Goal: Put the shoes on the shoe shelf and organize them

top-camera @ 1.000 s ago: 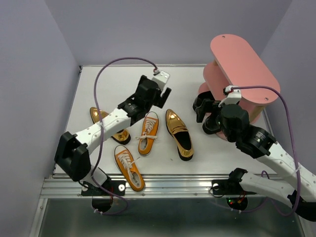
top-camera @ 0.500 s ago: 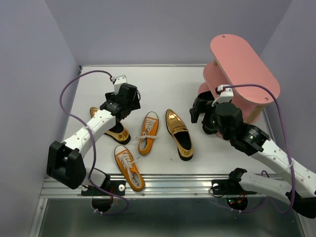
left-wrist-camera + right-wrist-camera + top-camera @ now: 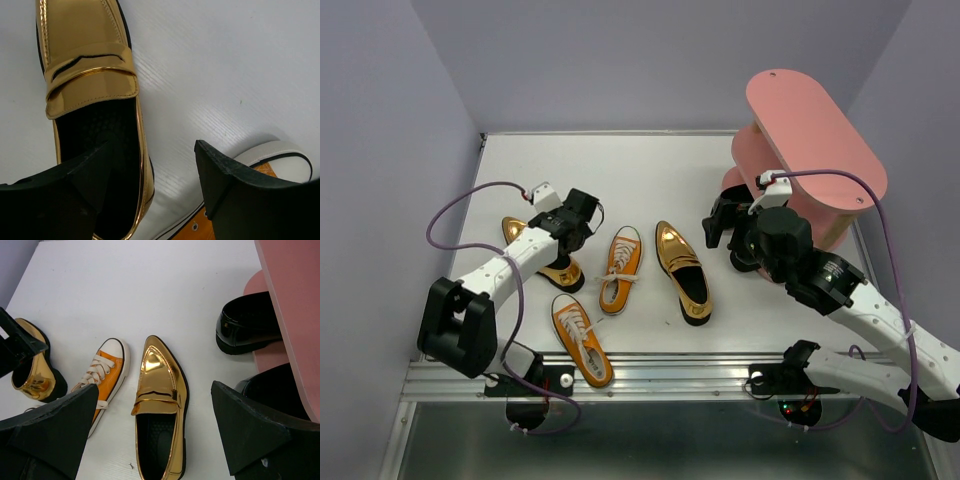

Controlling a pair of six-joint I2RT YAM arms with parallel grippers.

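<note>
White worktop (image 3: pixel 670 170): left fingers (image 3: pixel 240 200) have dropped, still spread, the gold loafer (image 3: pixel 90 75) wall between them, seemingly closing for pickup; right fingers (image 3: pixel 50 430) spread, empty.

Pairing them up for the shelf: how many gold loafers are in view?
2. One gold loafer lies in the middle, just right of an orange sneaker; the second loafer lies further left, under the left gripper. None seems hidden.
</note>
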